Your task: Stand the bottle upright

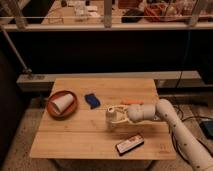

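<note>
Wooden planks make up the counter [80, 137] where my work sits. My pincer [114, 115] reaches in from the right, near the middle of the counter, and its pale fingers [120, 111] are opening around the bottle [109, 118]. That bottle stands roughly upright, white cap on top, its base at or just above the wood; I cannot tell whether it touches. To the left, a white paper cup [62, 102] lies on its side in a reddish-brown plate [52, 111]. A small blue object [91, 100] rests between the plate and my pincer. A flat black-and-white box [129, 144] lies near the front edge.
</note>
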Motion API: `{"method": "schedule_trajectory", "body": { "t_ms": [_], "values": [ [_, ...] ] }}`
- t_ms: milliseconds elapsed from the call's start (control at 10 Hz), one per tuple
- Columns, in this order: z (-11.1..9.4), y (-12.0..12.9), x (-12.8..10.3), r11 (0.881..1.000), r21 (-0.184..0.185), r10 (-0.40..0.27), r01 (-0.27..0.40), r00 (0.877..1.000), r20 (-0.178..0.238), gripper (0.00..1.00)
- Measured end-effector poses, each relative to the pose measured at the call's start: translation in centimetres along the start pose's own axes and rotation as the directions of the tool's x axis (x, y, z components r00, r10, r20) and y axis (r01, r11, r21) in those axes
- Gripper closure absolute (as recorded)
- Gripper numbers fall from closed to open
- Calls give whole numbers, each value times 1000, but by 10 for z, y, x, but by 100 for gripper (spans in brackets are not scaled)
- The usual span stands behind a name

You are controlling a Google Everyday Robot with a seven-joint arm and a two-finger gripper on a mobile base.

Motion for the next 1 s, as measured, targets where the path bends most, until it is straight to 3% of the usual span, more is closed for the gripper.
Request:
{"method": "schedule_trajectory", "body": {
  "t_ms": [200, 300, 1000],
  "values": [
    [1, 4, 16, 1000, -7, 19, -19, 1000, -15, 26],
    [1, 5, 18, 1000, -8, 25, -25, 1000, -19, 21],
    [-3, 5, 30, 998, -1, 55, -55, 998, -36, 20]
  ]
}}
